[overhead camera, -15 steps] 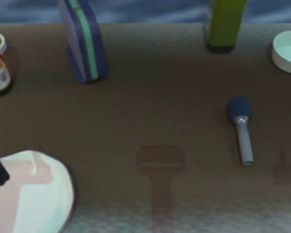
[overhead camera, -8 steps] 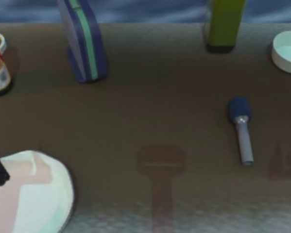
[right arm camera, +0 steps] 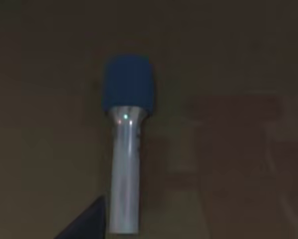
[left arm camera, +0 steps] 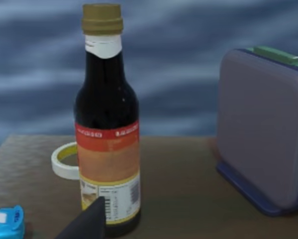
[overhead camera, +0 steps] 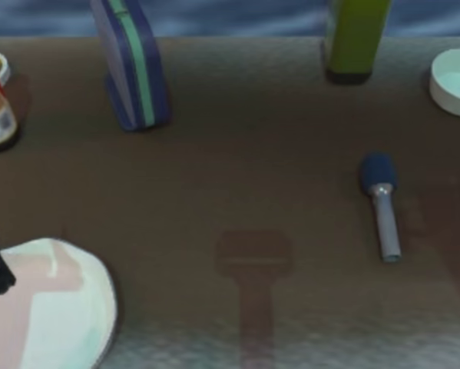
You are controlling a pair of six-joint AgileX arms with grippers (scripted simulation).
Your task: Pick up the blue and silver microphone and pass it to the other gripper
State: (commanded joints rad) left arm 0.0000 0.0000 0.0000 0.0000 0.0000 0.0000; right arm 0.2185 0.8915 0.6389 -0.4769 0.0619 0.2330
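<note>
Just blue and silver microphone (overhead camera: 382, 206) flat on brown table (overhead camera: 237, 169); fingers' state unclear.

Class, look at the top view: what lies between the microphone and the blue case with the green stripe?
Nothing: the top view shows only bare table between the microphone and the case.

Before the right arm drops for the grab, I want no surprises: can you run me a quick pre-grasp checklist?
1. Blue and silver microphone lying flat on the table, right side: ok.
2. Handle free of neighbours; green bottle and white bowl stand well apart: ok.
3. Right wrist view looks down on the microphone: ok.
4. Right pincer open: cannot tell, only one dark fingertip shows.
5. Left arm parked at the table's left edge, near the sauce bottle: ok.
</note>
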